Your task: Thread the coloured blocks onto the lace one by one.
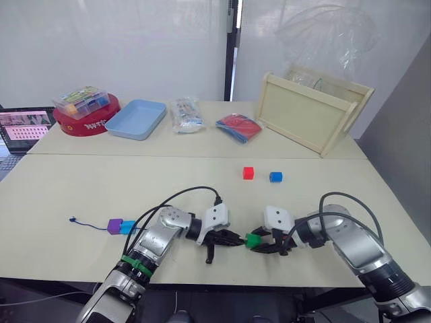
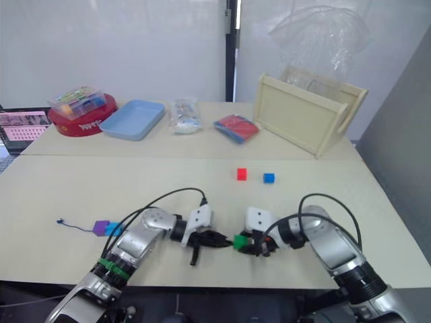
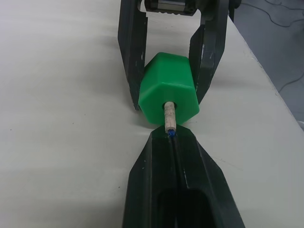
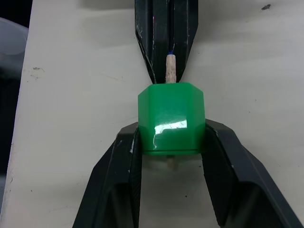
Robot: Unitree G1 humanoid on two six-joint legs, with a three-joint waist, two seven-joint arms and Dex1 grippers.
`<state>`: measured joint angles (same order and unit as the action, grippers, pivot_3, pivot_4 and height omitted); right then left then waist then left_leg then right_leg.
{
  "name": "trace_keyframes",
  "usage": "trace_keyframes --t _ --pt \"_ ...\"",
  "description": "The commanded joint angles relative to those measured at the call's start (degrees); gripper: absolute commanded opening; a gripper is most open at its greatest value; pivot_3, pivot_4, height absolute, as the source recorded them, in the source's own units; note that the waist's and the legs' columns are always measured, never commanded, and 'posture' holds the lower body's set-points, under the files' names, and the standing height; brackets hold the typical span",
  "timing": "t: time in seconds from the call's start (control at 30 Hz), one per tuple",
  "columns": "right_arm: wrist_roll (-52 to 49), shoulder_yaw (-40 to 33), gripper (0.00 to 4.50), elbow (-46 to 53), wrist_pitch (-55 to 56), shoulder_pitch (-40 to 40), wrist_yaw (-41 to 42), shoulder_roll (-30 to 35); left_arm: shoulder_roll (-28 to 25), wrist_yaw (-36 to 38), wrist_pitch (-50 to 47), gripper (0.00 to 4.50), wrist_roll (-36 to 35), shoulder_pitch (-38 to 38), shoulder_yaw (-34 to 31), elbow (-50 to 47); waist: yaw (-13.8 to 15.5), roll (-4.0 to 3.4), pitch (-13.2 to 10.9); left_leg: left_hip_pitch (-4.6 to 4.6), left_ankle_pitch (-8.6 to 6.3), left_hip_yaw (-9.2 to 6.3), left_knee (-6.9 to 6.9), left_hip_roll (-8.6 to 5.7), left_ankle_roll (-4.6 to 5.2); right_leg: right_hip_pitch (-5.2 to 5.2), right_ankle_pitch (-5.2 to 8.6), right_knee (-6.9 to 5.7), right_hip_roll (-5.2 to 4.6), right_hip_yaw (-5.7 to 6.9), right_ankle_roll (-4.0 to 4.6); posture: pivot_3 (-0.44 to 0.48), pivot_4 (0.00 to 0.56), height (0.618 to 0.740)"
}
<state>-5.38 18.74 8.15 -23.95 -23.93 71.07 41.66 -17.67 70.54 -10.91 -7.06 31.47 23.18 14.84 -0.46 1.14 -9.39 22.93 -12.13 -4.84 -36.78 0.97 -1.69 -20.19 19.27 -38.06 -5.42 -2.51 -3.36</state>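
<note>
My right gripper (image 1: 257,241) is shut on the green block (image 4: 171,116), gripping it by two opposite sides just above the table. My left gripper (image 1: 236,239) is shut on the lace, whose stiff pale tip (image 3: 169,116) sticks out of the closed fingertips into the green block's hole. The two grippers meet tip to tip near the table's front edge. The dark blue lace runs back to the left, carrying a purple block (image 1: 114,225) and a cyan block (image 1: 127,227), and ends in a knot (image 1: 72,219). A red block (image 1: 248,173) and a blue block (image 1: 275,177) lie loose mid-table.
At the back stand a clear box of pieces (image 1: 82,101) on a red tin, a blue tray (image 1: 137,118), a plastic bag (image 1: 185,114), a red-blue packet (image 1: 239,126) and a wooden crate (image 1: 310,111). A laptop (image 1: 23,128) sits far left.
</note>
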Motion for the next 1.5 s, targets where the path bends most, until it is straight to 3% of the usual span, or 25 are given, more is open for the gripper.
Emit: trace_keyframes --t 0.03,0.27,0.53,1.0,1.27,1.5 --pt "0.0 2.0 1.28 1.2 -0.3 0.7 -0.1 -0.8 3.6 0.3 -0.5 0.00 -0.9 0.7 2.1 -0.8 0.1 0.00 0.0 0.00 0.00 0.00 0.00 -0.01 0.00 0.00 0.00 0.00 -0.01 0.00 -0.01 0.000 0.150 0.740" --pt "0.2 1.9 1.28 1.1 -0.3 0.7 -0.5 -1.1 2.5 0.7 -1.7 0.00 0.5 0.7 2.1 -1.7 0.1 0.00 0.0 0.00 0.00 0.00 0.00 -0.01 0.00 0.00 0.00 0.01 -0.01 0.01 -0.01 0.000 0.150 0.740" --pt "0.4 1.7 1.28 1.3 -0.5 1.5 -1.1 -0.6 -8.1 3.6 -3.8 2.39 0.5 -0.5 -0.9 -7.4 -1.0 0.00 0.0 -0.03 0.00 -0.02 0.06 0.06 0.01 -0.06 0.00 -0.04 0.09 -0.02 -0.01 0.000 0.150 0.740" --pt "0.5 1.7 1.28 1.4 -0.7 1.8 -1.7 -0.3 -14.9 2.1 -3.5 2.39 -0.4 -7.7 -3.2 -11.9 -1.1 0.00 0.0 -0.04 -0.02 -0.04 0.08 0.09 0.03 -0.06 0.00 -0.02 0.11 -0.02 0.00 0.000 0.150 0.740" --pt "0.4 1.6 1.28 1.3 -0.8 1.3 -1.7 -0.3 -12.7 -0.1 -0.3 0.04 1.7 -8.0 -0.4 -10.0 -0.9 -0.01 0.0 -0.06 -0.04 -0.03 0.10 0.09 0.06 -0.05 0.00 -0.01 0.10 -0.03 0.00 0.000 0.150 0.740" --pt "0.2 1.6 1.28 2.0 -1.3 1.9 -1.7 0.0 -8.1 -1.8 0.3 0.04 1.7 -6.2 0.2 -8.4 -0.3 -0.01 0.0 -0.06 -0.04 -0.02 0.09 0.06 0.06 -0.01 0.00 0.02 0.07 -0.02 0.00 0.000 0.150 0.740"
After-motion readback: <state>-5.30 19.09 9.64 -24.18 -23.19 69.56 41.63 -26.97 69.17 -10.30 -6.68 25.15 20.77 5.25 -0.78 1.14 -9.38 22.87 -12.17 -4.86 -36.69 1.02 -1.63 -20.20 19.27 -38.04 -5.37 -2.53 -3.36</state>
